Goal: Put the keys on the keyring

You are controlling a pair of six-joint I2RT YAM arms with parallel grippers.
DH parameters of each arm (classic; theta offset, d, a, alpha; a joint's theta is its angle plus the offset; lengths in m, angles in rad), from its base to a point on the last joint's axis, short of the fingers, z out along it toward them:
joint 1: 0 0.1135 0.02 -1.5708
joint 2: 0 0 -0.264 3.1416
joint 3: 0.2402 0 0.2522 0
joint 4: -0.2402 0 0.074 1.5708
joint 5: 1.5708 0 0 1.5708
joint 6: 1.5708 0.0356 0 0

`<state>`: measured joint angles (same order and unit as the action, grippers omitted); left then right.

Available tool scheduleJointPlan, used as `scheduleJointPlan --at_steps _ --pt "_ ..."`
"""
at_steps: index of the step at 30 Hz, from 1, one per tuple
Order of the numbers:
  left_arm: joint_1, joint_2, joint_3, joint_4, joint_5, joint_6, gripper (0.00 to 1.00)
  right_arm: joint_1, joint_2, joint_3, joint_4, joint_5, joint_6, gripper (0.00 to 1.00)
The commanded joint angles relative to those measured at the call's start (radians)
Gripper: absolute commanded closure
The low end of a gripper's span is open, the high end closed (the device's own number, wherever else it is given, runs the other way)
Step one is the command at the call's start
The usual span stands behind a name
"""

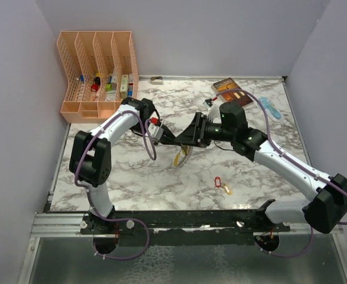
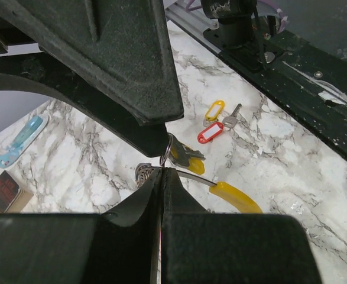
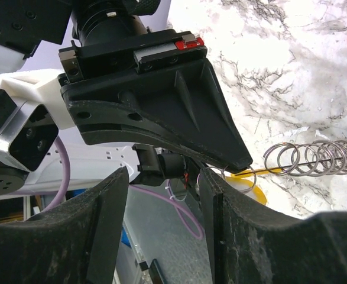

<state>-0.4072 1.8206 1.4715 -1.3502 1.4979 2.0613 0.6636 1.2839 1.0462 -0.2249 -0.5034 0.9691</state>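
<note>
Pinching a thin wire of the keyring (image 2: 235,198), your left gripper (image 2: 161,173) has its fingers pressed together, so the coil and yellow segment hang below it at mid-table, between the two arms. Whether they clear the table (image 1: 132,177) I cannot tell. The hold looks deliberate: a steadied ring gives the other arm something to thread against. Your right gripper (image 3: 161,177) faces it tip to tip, fingers apart, with nothing seen between them. One key (image 2: 188,157) seems to sit at the small split ring by the tips, though I cannot tell if it is fully on. Two more keys (image 2: 211,134), red and yellow tagged, lie together on the marble nearer the arm bases, well apart from the ring. I judge your right arm must fetch those next, with the left holding the ring steady.
</note>
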Motion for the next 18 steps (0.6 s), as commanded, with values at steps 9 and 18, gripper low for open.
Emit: scheduleJointPlan --at_steps 9,18 --pt "0.005 -0.012 0.006 -0.056 0.178 0.187 1.00 0.026 -0.045 -0.042 0.135 0.051 0.119 0.40" --pt "0.014 0.000 0.035 -0.055 0.179 0.195 1.00 0.036 -0.107 -0.083 0.092 0.137 0.144 0.35"
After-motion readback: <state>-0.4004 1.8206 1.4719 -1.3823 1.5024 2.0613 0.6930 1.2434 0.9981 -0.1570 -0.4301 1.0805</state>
